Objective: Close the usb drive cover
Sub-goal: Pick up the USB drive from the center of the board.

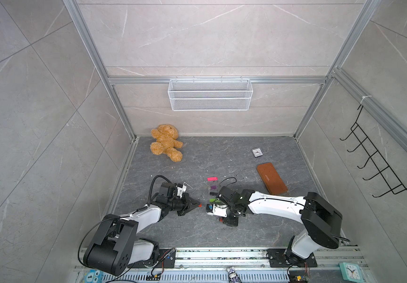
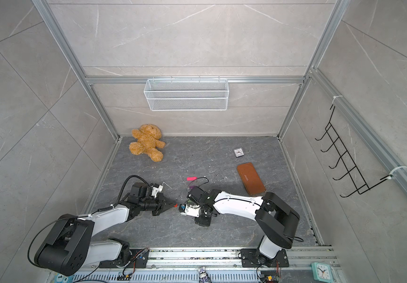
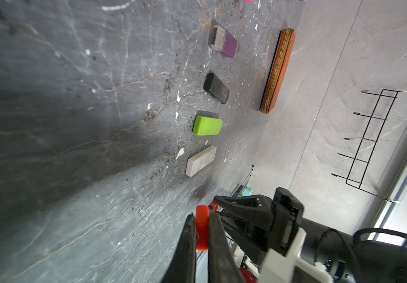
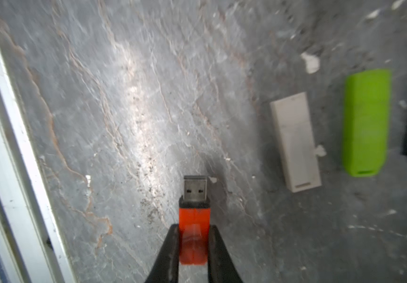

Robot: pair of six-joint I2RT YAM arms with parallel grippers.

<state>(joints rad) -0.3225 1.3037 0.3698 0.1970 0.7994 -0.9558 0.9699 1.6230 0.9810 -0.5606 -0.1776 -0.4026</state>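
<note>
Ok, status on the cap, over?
Left gripper shut on orange cap. Right gripper shut on orange drive, connector bare. Cap not on yet. Nothing between them.

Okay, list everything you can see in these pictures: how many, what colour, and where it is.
usb drive: one, orange, plug bare, in the right gripper
cover: one, orange, in the left gripper
spare usb drives: five, pink, purple, black, green, white, in a row on the table
zip case: one, brown, right of the row
small clock: one, silver-grey, beyond the case
teddy bear: one, tan, far left corner
wire basket: one, white, back wall
hook rack: one, black, right wall
alarm clock: one, turquoise, near edge, right
small figure: one, pale, near edge, centre
left gripper: black, shut on cover
right gripper: black, shut on usb drive
</note>
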